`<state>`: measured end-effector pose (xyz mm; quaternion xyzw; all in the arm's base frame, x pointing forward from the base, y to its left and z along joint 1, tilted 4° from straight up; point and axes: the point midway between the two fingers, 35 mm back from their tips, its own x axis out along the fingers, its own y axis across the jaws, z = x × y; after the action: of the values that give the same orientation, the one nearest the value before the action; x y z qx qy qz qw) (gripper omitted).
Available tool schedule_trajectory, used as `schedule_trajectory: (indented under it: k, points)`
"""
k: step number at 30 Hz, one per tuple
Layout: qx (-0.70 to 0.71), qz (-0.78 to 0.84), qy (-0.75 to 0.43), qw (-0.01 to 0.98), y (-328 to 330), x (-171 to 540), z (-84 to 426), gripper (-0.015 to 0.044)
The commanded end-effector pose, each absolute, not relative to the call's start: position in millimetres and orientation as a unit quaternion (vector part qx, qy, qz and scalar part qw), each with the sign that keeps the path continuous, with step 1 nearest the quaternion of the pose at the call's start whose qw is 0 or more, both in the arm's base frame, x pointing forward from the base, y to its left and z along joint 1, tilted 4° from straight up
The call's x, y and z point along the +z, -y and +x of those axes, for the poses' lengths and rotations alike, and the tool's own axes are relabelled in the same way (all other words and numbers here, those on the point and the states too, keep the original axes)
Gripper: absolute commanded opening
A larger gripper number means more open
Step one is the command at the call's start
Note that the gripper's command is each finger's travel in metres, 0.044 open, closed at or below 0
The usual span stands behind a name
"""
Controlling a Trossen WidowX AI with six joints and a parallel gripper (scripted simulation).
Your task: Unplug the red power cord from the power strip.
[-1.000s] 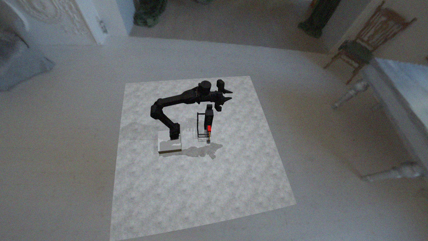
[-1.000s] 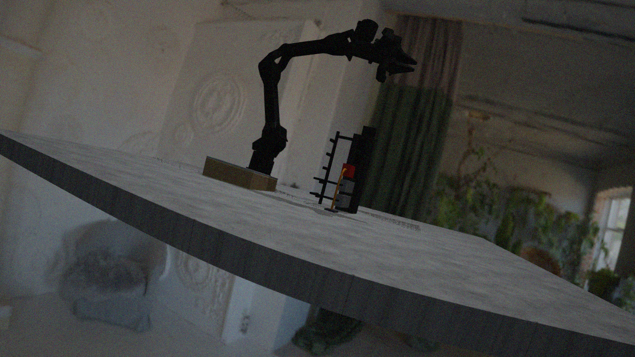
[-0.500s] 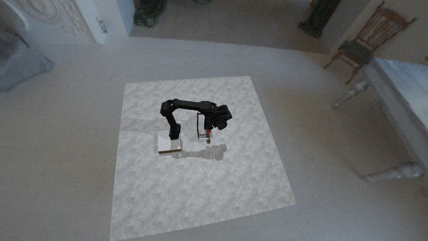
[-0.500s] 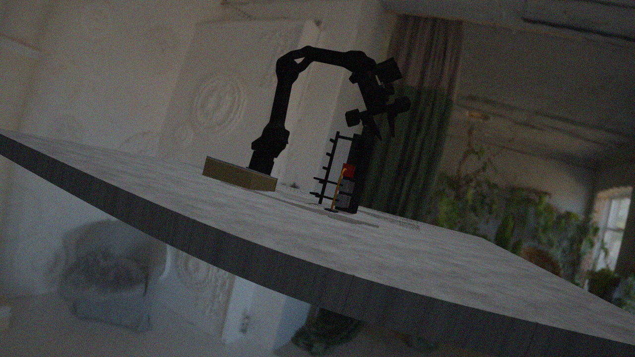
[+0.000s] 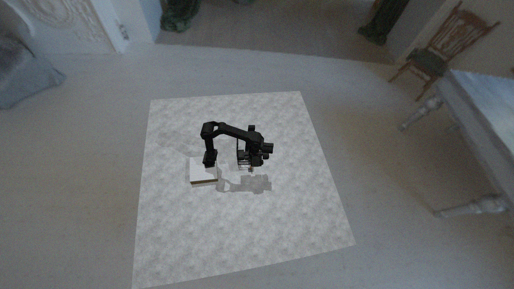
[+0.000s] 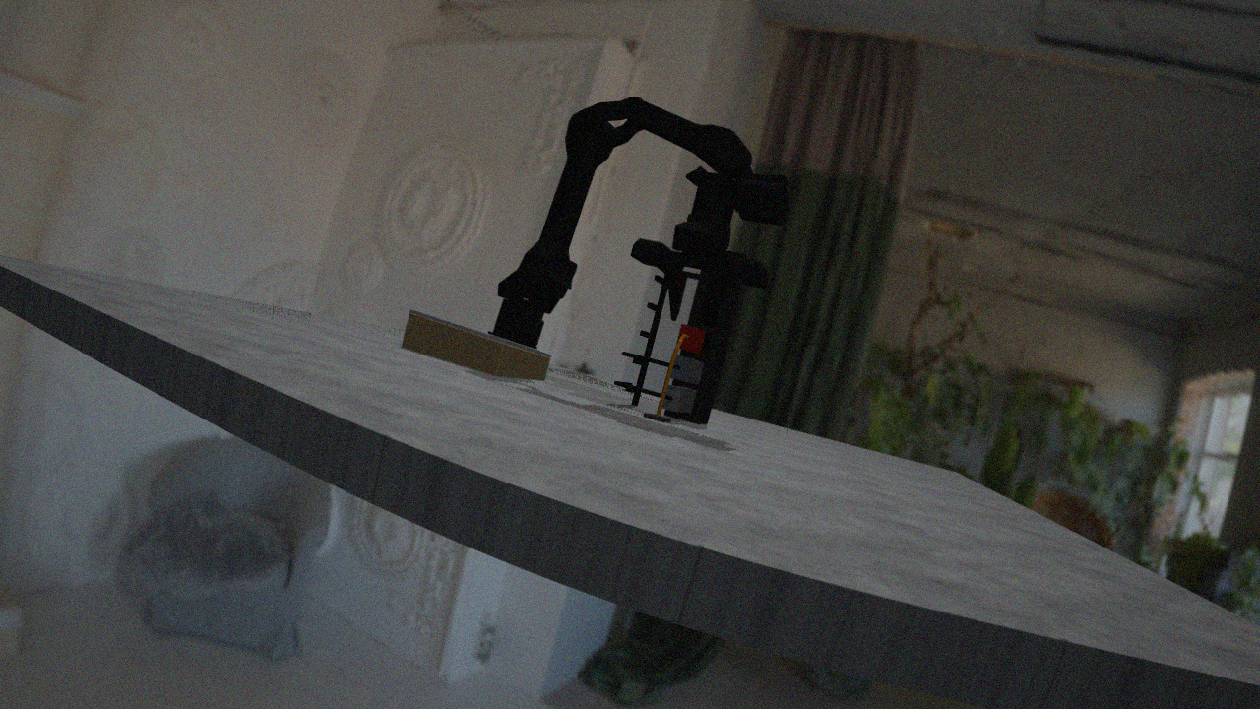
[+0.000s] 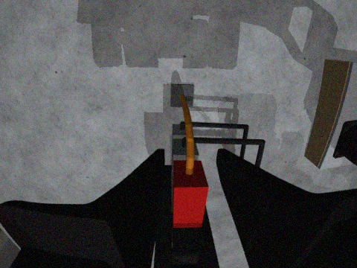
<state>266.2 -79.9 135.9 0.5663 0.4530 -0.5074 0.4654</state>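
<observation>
The red plug (image 7: 190, 199) (image 6: 691, 339) sits in the side of the upright black power strip (image 6: 705, 388), and its orange cord (image 7: 187, 124) (image 6: 671, 374) runs down to the table. My gripper (image 7: 190, 155) (image 6: 691, 308) (image 5: 251, 163) points straight down over the strip. Its fingers stand partly open, one on each side of the plug. In the wrist view the left finger is next to the plug and a gap shows on the right side. The plug is hidden by the arm in the top view.
A thin black rack (image 6: 647, 353) (image 7: 243, 141) (image 5: 239, 158) stands right beside the strip. The arm's tan base block (image 6: 471, 348) (image 5: 201, 172) (image 7: 327, 109) lies to the left on the marble table (image 5: 233, 222) (image 6: 792, 493). A chair and a white table stand far off.
</observation>
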Motion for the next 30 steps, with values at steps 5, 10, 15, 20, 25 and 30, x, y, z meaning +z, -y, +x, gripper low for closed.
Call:
schedule_trajectory:
  k: [5,10,15,20,25,30]
  points:
    - [-0.511,0.566,-0.452,0.462,71.1,136.3,267.3,0.0160]
    - [-0.510,0.567,-0.453,0.462,63.1,136.7,268.5,0.0160]
    - [-0.510,0.567,-0.453,0.462,55.0,137.1,269.5,0.0160]
    - [-0.510,0.567,-0.453,0.462,46.9,137.5,270.3,0.0160]
    - [-0.510,0.567,-0.453,0.462,41.6,137.5,270.7,0.0160]
    - [-0.510,0.567,-0.453,0.462,41.3,133.1,271.0,0.0160]
